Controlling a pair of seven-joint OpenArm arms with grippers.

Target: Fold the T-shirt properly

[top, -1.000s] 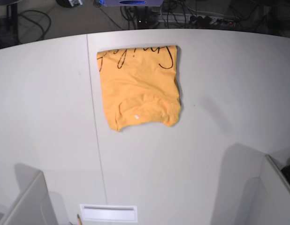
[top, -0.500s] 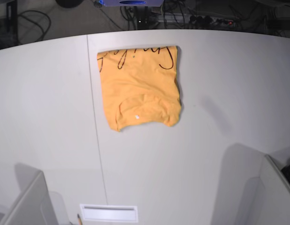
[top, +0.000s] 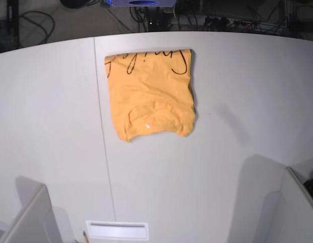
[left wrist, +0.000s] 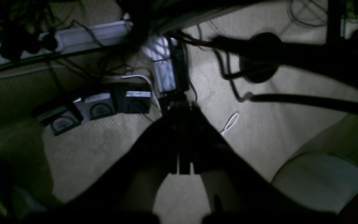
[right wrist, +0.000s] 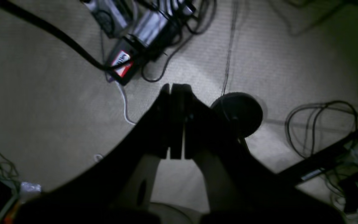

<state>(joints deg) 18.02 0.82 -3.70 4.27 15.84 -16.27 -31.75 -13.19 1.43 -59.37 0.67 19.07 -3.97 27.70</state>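
T-shirt: lying folded into a compact rectangle on the far half of the bench, just right of the seam running down the benchtop.
Script: black cursive lettering showing along the shirt's far edge.
Neck tag: small white tag sitting near the shirt's near edge, inside the curved neckline.
Left pincer: appearing as a dark silhouette in the left wrist view, its fingers lying pressed together with nothing between them; it is pointing at carpeted floor, away from the bench.
Right pincer: also a dark silhouette, fingers lying closed against each other and holding nothing, hanging over carpet.
Floor clutter: power bricks and cables showing under the left pincer; a red-and-white labelled adapter and a round black base showing under the right one.
Base view: neither arm is showing over the bench.
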